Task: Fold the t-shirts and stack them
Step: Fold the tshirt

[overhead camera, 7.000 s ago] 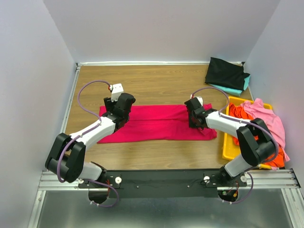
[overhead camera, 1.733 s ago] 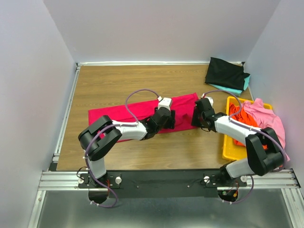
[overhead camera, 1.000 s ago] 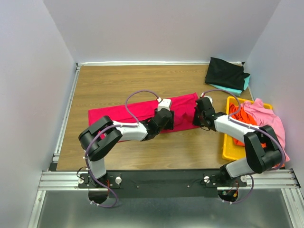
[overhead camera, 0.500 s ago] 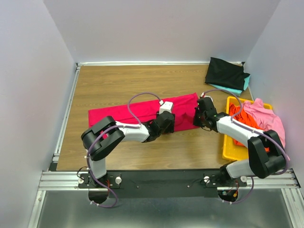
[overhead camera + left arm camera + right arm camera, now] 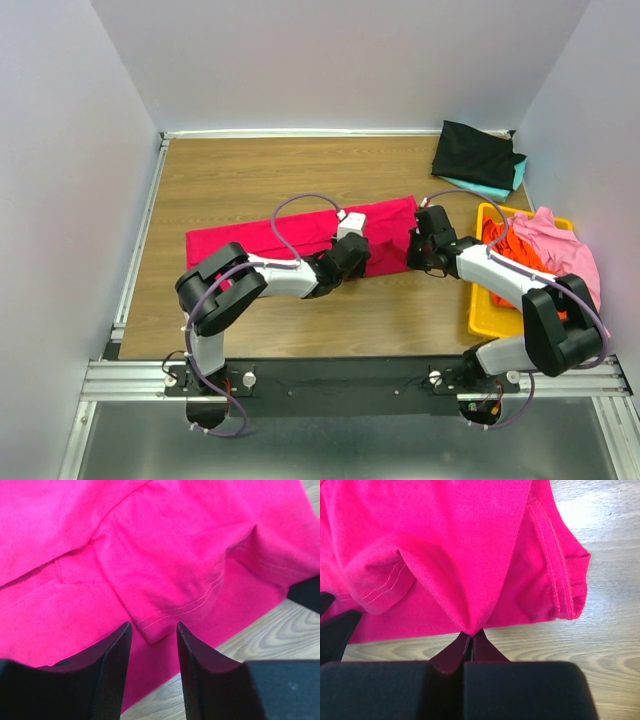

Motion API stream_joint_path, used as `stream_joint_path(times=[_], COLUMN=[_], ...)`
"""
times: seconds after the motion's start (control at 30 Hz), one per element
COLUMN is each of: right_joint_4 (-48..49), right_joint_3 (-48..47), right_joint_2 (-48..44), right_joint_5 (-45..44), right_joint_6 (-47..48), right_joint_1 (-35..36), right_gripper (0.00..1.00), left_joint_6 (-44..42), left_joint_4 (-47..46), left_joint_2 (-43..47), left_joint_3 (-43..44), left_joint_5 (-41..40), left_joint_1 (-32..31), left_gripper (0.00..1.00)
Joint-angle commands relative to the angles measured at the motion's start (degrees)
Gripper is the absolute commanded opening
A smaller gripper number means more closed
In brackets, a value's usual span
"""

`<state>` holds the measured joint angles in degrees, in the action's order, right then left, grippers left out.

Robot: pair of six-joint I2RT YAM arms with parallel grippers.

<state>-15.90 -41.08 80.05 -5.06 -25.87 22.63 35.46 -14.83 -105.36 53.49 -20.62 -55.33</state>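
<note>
The large crimson-red short-sleeved t-shirt (image 5: 240,240) lies as a long folded band across the middle of the overhead view. It slants from left of centre up toward the right, on the wood-grain tabletop (image 5: 250,170). Its right end is bunched where the two arms meet.

In the right wrist view the right jaws are closed on a pinch of the red cloth at bottom centre, and a stitched sleeve hem hangs off to the right over the wood. In the left wrist view the left jaws stand apart and grip nothing. A stitched, folded corner of the shirt lies just beyond their tips.

Seven seconds ago the band lay level and further right, with one arm at each end. Since then the left arm (image 5: 285,275) has come across to the right half, and the band has shifted left and tilted. Over the last second or so the left arm has eased slightly toward the lower right, while the right arm (image 5: 480,262) has hardly moved.

My reading is that the lengthwise narrowing is done but the crosswise fold is not. The left jaws look to be lining up on that lower corner.

In the upper right corner a folded black t-shirt (image 5: 475,150) sits on a teal one (image 5: 497,188). At the right edge a yellow plastic bin (image 5: 478,310) holds orange (image 5: 505,240) and pink (image 5: 565,250) shirts, not yet folded.
</note>
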Motion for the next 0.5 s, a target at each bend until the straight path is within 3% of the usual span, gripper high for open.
stream_joint_path(times=[0.0,0.33,0.47], right_joint_4=[-1.24,-1.24,-1.24], right_joint_3=[0.04,0.04,0.12], right_joint_2=[-0.77,-0.33,0.02], right_joint_5=[0.93,1.10,0.84], right_joint_6=[0.99,1.26,1.26], right_joint_1=[-0.22,-0.22,-0.22], right_gripper=[0.01,0.01,0.01], left_joint_6=[0.48,1.01,1.80], left_joint_4=[-0.02,2.87,4.63], left_joint_2=[-0.81,-4.06,-2.49], left_joint_3=[1.79,3.46,2.93], left_joint_5=[-2.23,-2.75,-6.52], left_joint_1=[-0.92,-1.18,-1.88], left_gripper=[0.47,0.46,0.46])
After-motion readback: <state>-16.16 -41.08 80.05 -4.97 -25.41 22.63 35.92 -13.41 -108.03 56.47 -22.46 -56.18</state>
